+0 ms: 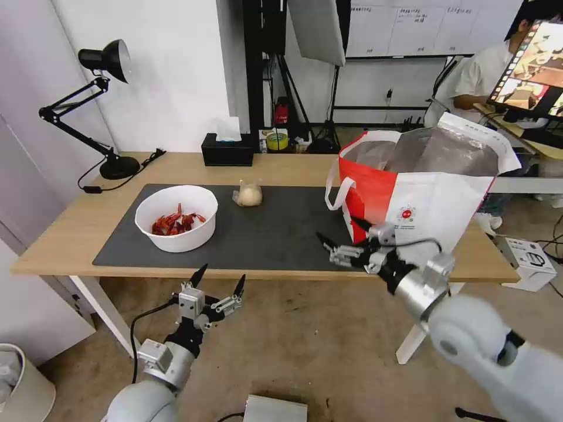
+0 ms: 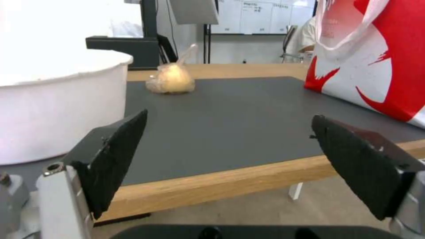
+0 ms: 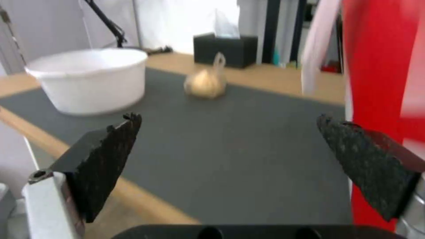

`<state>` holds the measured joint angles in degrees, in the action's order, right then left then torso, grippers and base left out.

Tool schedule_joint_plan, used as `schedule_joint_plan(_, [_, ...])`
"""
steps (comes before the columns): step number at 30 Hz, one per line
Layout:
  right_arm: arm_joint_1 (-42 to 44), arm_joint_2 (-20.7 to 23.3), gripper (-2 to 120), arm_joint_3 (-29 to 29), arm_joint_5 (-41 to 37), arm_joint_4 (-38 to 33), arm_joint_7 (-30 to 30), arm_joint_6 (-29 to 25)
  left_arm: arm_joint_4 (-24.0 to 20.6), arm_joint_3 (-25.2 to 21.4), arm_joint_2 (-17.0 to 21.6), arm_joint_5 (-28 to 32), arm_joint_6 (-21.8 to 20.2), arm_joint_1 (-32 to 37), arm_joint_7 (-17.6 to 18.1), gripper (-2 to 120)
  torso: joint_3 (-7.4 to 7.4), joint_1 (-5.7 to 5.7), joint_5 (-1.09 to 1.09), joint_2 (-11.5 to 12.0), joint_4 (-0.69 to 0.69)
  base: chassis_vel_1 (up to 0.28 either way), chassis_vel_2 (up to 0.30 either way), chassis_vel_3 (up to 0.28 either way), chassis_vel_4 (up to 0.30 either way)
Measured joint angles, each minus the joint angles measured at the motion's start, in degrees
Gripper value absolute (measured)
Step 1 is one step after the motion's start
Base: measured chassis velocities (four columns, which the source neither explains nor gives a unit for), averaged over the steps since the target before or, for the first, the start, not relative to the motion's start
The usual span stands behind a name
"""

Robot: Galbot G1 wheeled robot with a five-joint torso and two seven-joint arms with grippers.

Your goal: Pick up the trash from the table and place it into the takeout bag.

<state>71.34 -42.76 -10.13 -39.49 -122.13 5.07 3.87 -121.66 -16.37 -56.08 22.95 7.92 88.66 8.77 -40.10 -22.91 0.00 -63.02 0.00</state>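
Well to the left of my right hand (image 1: 343, 237), spread wide and empty over the worktop's (image 1: 70, 234) near edge, lies the small bag (image 1: 248, 194); the takeout bag (image 1: 422, 193) stands across the bare mat from it. My left hand (image 1: 218, 281) waits wide below the bowl (image 1: 176, 218).

**No legible text**

The takeout bag (image 1: 422, 199) carries a small round red logo (image 1: 406, 214), its characters too small to read. Writing on the wall board (image 1: 404, 26) behind is likewise illegible.
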Motion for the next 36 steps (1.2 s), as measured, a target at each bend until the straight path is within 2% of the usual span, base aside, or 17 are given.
schedule_joint_plan(13, [5.3, -5.3, 100, 1.0, 5.5, 4.6, 0.2, -5.6, 0.8, 0.3, -0.1, 0.0, 0.1, -0.2, -0.2, 100, 0.00, 0.00, 0.00, 0.0, 0.00, 0.000, 0.000, 0.000, 0.000])
schedule_joint_plan(36, [5.5, -6.9, 100, 1.8, 6.8, 5.3, 0.9, -7.4, 0.6, -0.1, 0.1, 0.0, 0.3, -0.2, -0.2, 100, -0.01, 0.00, 0.00, 0.0, 0.00, 0.000, 0.000, 0.000, 0.000])
